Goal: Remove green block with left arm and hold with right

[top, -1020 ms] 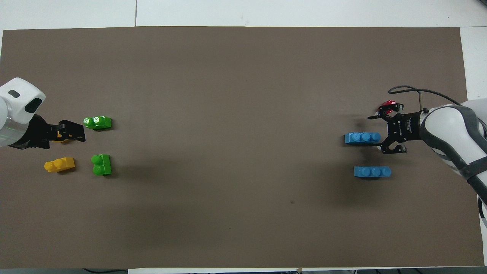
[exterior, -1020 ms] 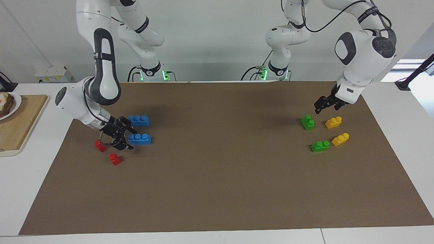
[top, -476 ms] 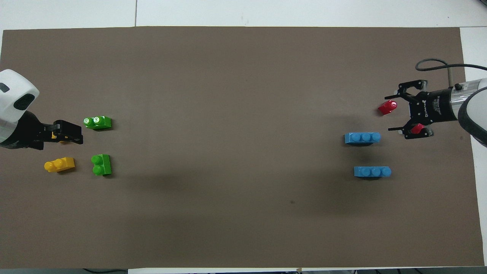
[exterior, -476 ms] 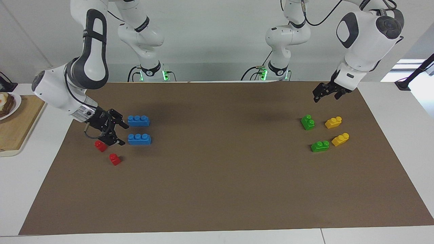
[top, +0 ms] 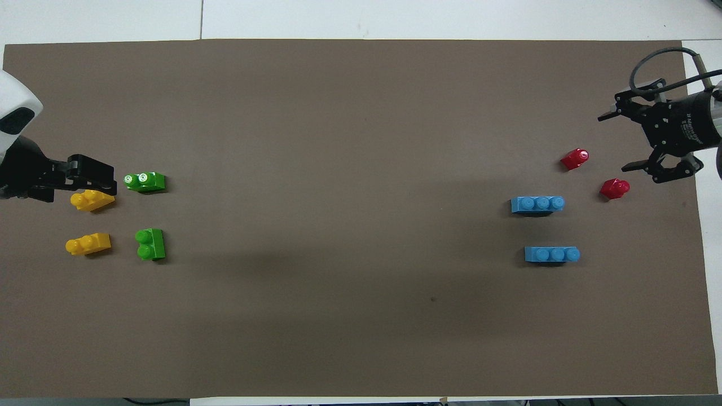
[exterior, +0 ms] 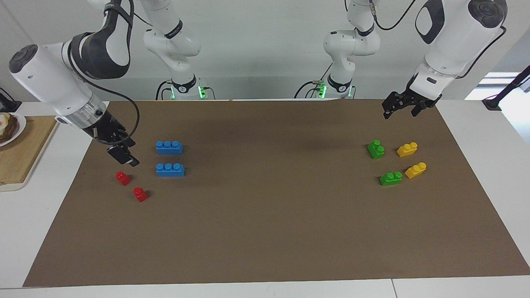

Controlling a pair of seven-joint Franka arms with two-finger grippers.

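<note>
Two green blocks lie on the brown mat [exterior: 265, 231] toward the left arm's end of the table: the green block nearer the robots [exterior: 376, 149] [top: 150, 243] and the farther green block [exterior: 391, 178] [top: 145, 181], apart from each other and both free of any grip. Beside them, closer to that end edge of the mat, sit two yellow two-stud bricks [exterior: 407, 149] [top: 88, 243] and [exterior: 415, 169] [top: 92, 199]. The left gripper [exterior: 400, 109] [top: 93, 176] hangs raised in the air over the mat near its edge at the robots' side, empty; its fingers are spread wide. Toward the right arm's end, two blue three-stud bricks [exterior: 169, 147] [top: 551, 254] and [exterior: 170, 169] [top: 537, 204] lie parallel, with two small red bricks [exterior: 123, 178] [top: 614, 188] and [exterior: 140, 194] [top: 575, 159] closer to that end of the mat. The right gripper [exterior: 123, 154] [top: 626, 142] hovers up in the air over the mat's end edge near the red bricks, its jaws spread wide and holding nothing. A wooden board [exterior: 20, 151] rests off the mat at that end.
</note>
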